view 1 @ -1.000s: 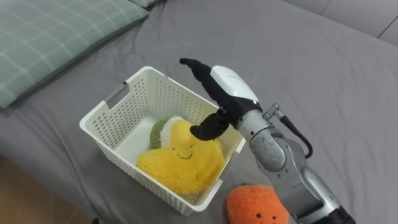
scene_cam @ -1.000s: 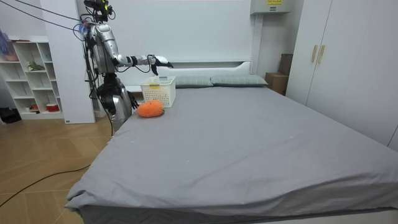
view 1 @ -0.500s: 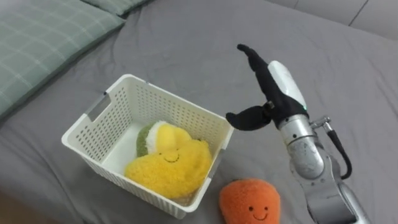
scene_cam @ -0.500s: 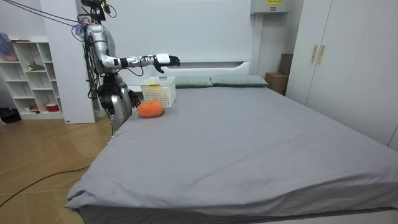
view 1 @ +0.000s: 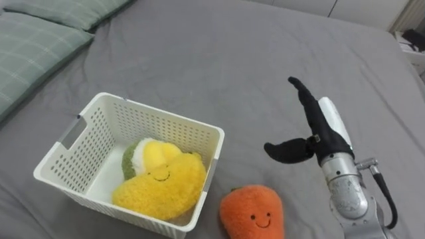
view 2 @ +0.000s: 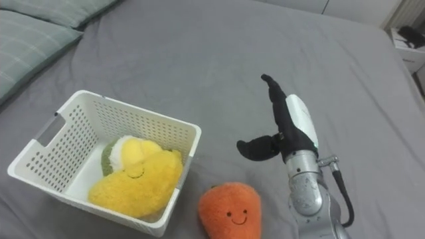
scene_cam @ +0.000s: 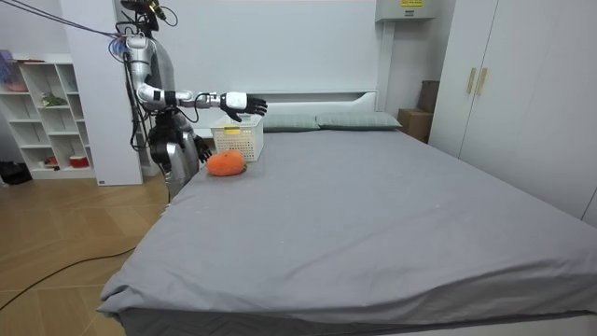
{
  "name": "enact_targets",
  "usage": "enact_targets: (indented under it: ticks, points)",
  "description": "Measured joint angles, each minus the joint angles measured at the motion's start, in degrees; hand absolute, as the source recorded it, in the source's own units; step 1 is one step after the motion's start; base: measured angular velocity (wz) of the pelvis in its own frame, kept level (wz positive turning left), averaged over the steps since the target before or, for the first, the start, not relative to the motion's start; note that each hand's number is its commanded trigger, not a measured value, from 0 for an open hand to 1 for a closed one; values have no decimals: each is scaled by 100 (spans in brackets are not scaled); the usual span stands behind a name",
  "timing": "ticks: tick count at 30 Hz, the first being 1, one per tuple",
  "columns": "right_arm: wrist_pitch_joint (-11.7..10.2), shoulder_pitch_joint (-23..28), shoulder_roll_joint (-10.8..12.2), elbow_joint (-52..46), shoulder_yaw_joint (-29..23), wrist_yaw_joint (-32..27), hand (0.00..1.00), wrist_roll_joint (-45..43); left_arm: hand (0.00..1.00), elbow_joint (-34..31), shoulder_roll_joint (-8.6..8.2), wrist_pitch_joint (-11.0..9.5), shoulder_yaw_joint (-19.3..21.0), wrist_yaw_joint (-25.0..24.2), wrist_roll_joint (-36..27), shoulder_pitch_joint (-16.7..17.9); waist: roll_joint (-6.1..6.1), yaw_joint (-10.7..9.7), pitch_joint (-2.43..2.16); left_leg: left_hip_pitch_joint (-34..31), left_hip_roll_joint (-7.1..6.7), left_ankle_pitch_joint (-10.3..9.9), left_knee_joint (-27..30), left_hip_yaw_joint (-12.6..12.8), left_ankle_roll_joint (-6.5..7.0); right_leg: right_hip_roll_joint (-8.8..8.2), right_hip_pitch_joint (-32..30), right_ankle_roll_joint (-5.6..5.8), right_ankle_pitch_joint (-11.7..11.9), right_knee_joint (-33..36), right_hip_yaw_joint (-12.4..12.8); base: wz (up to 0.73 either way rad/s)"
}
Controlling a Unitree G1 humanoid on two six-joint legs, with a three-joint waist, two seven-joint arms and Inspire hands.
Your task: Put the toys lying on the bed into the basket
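Orange toy (view 1: 251, 214) lies on the bed, just at the basket's (view 1: 159, 113) four o'clock. Right hand (view 1: 317, 135) hovers empty, fingers spread, at the toy's one o'clock; it should drop over the plush and close wide before lifting.

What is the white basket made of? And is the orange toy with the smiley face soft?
The white basket looks like hard plastic, smooth and matte: it has thin, stiff walls with neat rows of small holes. The orange toy looks like fluffy plush fabric, so it is probably soft: its surface is fuzzy and its shape is rounded and puffy.
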Motion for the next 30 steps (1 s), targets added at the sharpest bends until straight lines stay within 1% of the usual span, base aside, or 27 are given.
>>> enact_targets:
  ticks: [1,2,4,5,7,9,10,11,12,13,14,16,23,26,30]
  points:
    - [0,6,39,165,0,5,0,-11,0,-48,-3,4,18,6,-1,12,-10,1,11,5,1,-4,1,0,-1,0,2,0,0,-1,-1,0]
    - [0,16,68,252,2,11,0,-11,0,-74,-3,5,18,12,-1,25,-14,3,15,6,1,-4,2,-4,-1,0,7,0,0,-2,-1,0]
    - [11,90,205,629,3,24,0,-26,0,-88,-3,6,17,96,-1,55,-17,3,19,6,0,-13,8,-8,0,0,14,0,0,-1,2,0]
    - [12,112,225,703,4,28,0,-26,0,-88,-3,5,16,105,-1,57,-12,3,23,3,-1,-14,7,-8,1,0,13,1,1,-1,3,0]
    - [13,198,240,840,4,39,0,-18,0,-91,-5,6,-41,113,1,61,50,1,60,-36,-1,-34,23,-10,7,-2,-3,4,2,-1,1,0]
    - [13,203,245,854,7,38,0,-11,0,-90,-6,6,-73,121,1,62,81,0,80,-67,1,-60,79,-18,4,2,-11,4,2,1,0,0]
    - [11,202,244,870,7,34,0,-15,0,-97,-7,6,-103,120,-3,62,115,-18,86,-99,2,-68,102,-32,3,4,-22,4,2,-2,-8,3]
    - [6,200,244,902,10,28,0,-14,0,-107,-10,8,-108,117,-3,64,123,-22,76,-117,3,-68,103,-34,3,6,-35,4,2,-2,-11,4]
    - [-9,192,240,1045,18,15,0,-12,0,-181,-23,45,-115,112,-2,77,137,-50,52,-154,5,-68,117,-31,2,8,-68,3,3,-2,-15,3]
    - [-4,189,241,1235,25,16,0,-12,0,-245,-41,77,-144,109,-2,82,150,-41,37,-172,6,-68,151,-30,2,7,-81,3,3,-2,-21,0]
    - [4,191,241,1383,56,18,0,-14,0,-272,-58,92,-172,108,-1,85,174,-8,34,-185,4,-68,151,-25,2,7,-97,3,3,-5,-17,0]
    - [5,192,241,1565,131,38,0,-13,0,-295,-65,93,-200,109,-2,87,193,6,43,-192,4,-68,148,-27,3,7,-104,3,3,-7,-18,0]
    - [-6,204,251,2198,283,131,0,-80,0,-294,-78,85,-190,124,11,97,181,61,28,-198,2,-69,149,-80,2,3,-91,3,2,-11,-109,3]
    - [-17,195,249,2545,455,144,0,-93,0,-295,-71,80,-199,131,7,128,151,58,8,-169,3,-68,149,-109,2,0,-50,3,2,-12,-172,5]
    - [-15,169,261,2858,620,157,0,-68,0,-333,-78,79,-211,225,6,167,107,64,5,-145,-1,-80,143,-153,0,-5,10,3,2,-15,-236,6]
